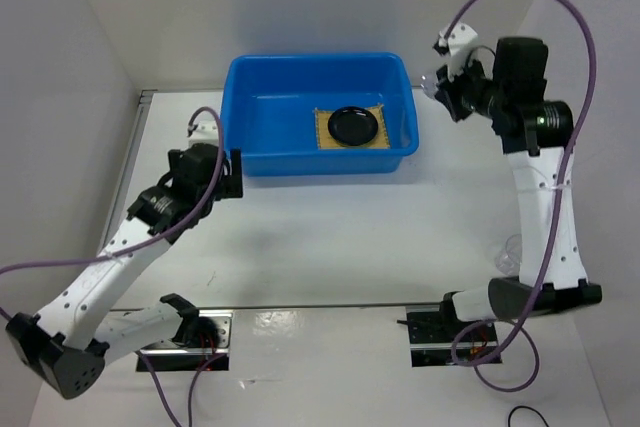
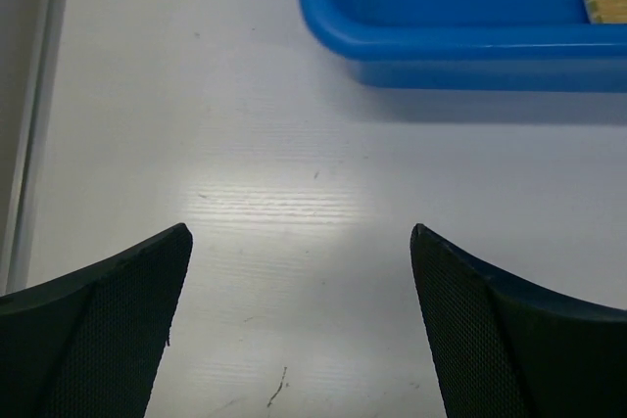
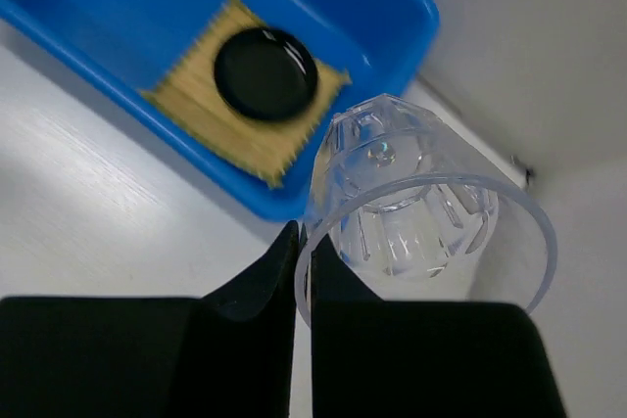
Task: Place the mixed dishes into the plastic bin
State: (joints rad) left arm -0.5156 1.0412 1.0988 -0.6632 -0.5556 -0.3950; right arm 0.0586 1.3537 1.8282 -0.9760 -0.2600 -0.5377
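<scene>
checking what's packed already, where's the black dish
In the top view the black dish sits on the bamboo mat inside the blue bin, toward the bin's right end.

no readable text, labels, brands or numbers on anything

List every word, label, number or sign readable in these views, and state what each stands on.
None: no readable text shows in any view.
The blue plastic bin, bamboo mat, black dish and the clear cup pinched in the right end effector show no markings on their visible sides.
The left arm and right arm show no legible label; any marking there is too small to tell.
</scene>
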